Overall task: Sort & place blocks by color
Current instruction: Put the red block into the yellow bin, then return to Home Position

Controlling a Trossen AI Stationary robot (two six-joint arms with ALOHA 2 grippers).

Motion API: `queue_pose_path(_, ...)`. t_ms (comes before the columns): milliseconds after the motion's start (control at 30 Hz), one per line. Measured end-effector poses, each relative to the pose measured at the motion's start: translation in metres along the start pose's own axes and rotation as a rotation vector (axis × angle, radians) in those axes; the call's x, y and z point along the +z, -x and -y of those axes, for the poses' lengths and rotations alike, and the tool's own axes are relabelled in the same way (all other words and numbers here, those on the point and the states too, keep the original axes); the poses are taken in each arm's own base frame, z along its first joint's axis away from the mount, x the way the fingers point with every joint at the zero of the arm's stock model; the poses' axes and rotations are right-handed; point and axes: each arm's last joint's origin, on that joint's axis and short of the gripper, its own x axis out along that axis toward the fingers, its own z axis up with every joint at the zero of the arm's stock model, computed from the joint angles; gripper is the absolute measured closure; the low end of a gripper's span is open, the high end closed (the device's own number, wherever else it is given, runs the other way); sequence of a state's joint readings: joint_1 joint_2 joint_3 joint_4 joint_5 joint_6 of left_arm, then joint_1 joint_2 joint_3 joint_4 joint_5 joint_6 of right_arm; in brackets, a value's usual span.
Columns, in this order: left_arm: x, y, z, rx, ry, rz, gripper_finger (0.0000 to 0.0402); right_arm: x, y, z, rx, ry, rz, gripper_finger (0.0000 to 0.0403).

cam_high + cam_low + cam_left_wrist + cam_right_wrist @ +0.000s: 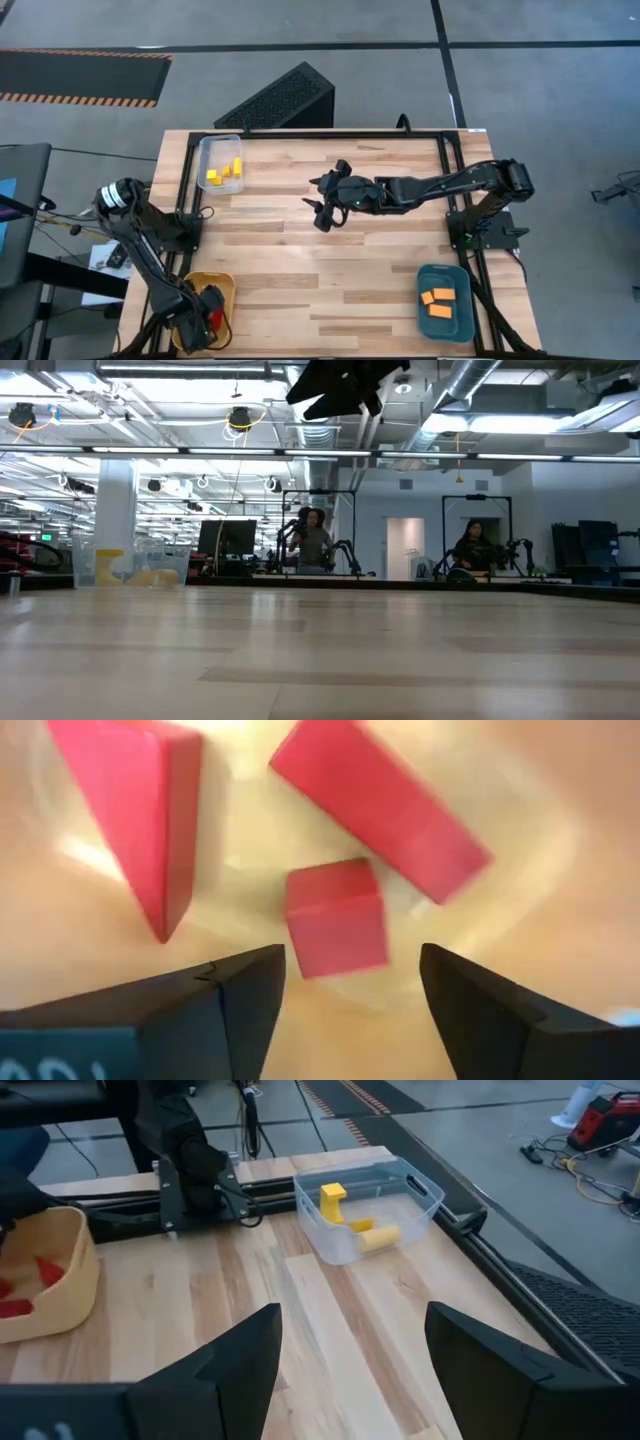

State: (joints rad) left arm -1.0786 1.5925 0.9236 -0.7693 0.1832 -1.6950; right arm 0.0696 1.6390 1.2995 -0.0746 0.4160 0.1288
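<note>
The clear tray (220,161) sits at the desk's (330,270) far left corner and holds yellow blocks (226,174); in the right wrist view one stands upright and others lie flat in it. The teal tray (445,302) at the near right corner carries three orange blocks (437,302). The yellow tray (208,305) at the near left corner holds red blocks (335,916): a cube, a bar and a wedge-like piece. The left hand (350,995) hangs just above them, fingers spread, holding nothing. The right hand (322,205) hovers over the desk's middle, fingers apart and empty.
</note>
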Motion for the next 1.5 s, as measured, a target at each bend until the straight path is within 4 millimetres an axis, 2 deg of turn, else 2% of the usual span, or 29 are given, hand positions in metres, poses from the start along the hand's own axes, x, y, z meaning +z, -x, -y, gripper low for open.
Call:
queue_pose_path(100, 0.005, 0.022, 0.002, -0.027, 0.006, 0.081, 0.0175, 0.001, 0.000, -0.002, 0.045, -0.027, 0.005, 0.0133)
queue_pose_path(200, 0.016, 0.053, -0.003, -0.060, 0.016, 0.238, 0.0173, 0.006, -0.001, -0.003, 0.205, -0.101, 0.036, 0.0133)
queue_pose_path(333, 0.037, 0.101, -0.023, -0.130, -0.021, 0.492, 0.0177, 0.017, 0.001, -0.006, 0.436, -0.170, 0.096, 0.0133)
queue_pose_path(400, 0.049, 0.122, -0.035, -0.151, -0.070, 0.635, 0.0185, 0.019, 0.003, -0.008, 0.499, -0.180, 0.101, 0.0134)
queue_pose_path(533, 0.076, 0.156, -0.059, -0.097, -0.169, 0.898, 0.0211, 0.021, 0.023, -0.010, 0.533, -0.162, 0.042, 0.0159)
queue_pose_path(667, 0.105, 0.179, -0.072, 0.045, -0.290, 1.090, 0.0247, 0.023, 0.052, -0.007, 0.543, -0.112, -0.003, 0.0224)
queue_pose_path(800, 0.132, 0.191, -0.081, 0.124, -0.412, 1.105, 0.0296, 0.016, 0.085, 0.009, 0.578, -0.154, 0.074, 0.0322)
queue_pose_path(900, 0.143, 0.200, -0.091, 0.138, -0.460, 1.137, 0.0337, -0.001, 0.108, 0.024, 0.582, -0.203, 0.180, 0.0385)
queue_pose_path(1033, 0.149, 0.201, -0.110, 0.029, -0.568, 1.257, 0.0386, -0.032, 0.121, 0.035, 0.496, -0.248, 0.259, 0.0380)
queue_pose_path(1167, 0.155, 0.188, -0.137, -0.093, -0.588, 1.414, 0.0397, -0.061, 0.116, 0.037, 0.444, -0.269, 0.149, 0.0367)
queue_pose_path(1300, 0.158, 0.174, -0.161, -0.066, -0.595, 1.478, 0.0397, -0.056, 0.126, 0.029, 0.490, -0.052, 0.278, 0.0388)
queue_pose_path(1400, 0.153, 0.175, -0.175, -0.072, -0.595, 1.495, 0.0401, -0.050, 0.141, 0.027, 0.502, 0.111, 0.387, 0.0395)
queue_pose_path(1500, 0.141, 0.180, -0.185, -0.101, -0.571, 1.523, 0.0400, -0.046, 0.155, 0.037, 0.477, 0.170, 0.427, 0.0385)
